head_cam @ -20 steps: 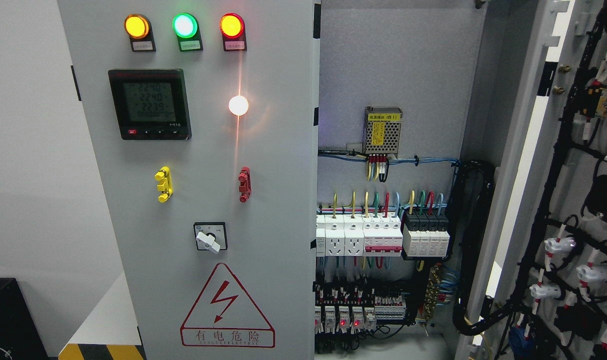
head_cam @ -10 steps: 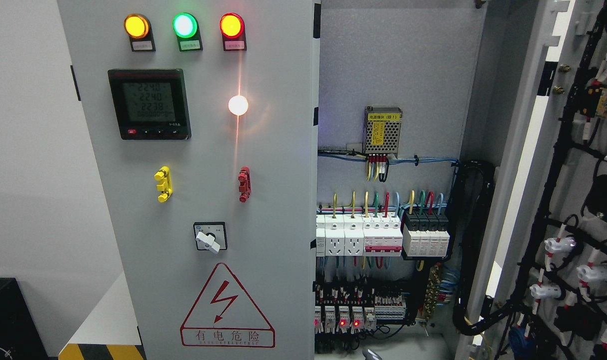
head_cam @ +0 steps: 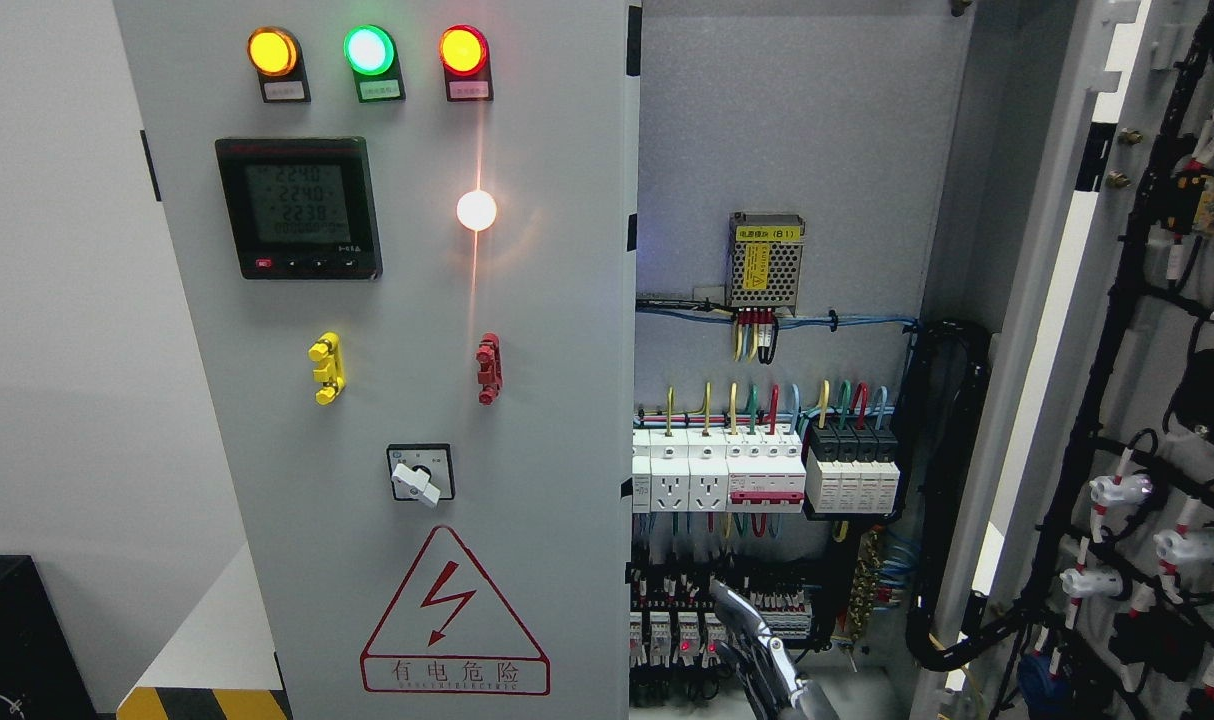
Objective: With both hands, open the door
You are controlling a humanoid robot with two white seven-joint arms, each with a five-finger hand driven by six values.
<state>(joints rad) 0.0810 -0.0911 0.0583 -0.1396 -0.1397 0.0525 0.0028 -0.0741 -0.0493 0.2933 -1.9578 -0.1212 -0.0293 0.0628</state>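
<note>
Head view: right-hand grey metal cabinet door [head_cam: 1117,400] swung wide open, black wiring loom on its inner face. Left grey metal panel door [head_cam: 407,350], with lamps and meter, looks closed, so apparently half done. A metallic robot hand [head_cam: 762,645] at the bottom edge right of middle, side unclear, fingers extended, holding nothing. Left door likely remaining.
</note>
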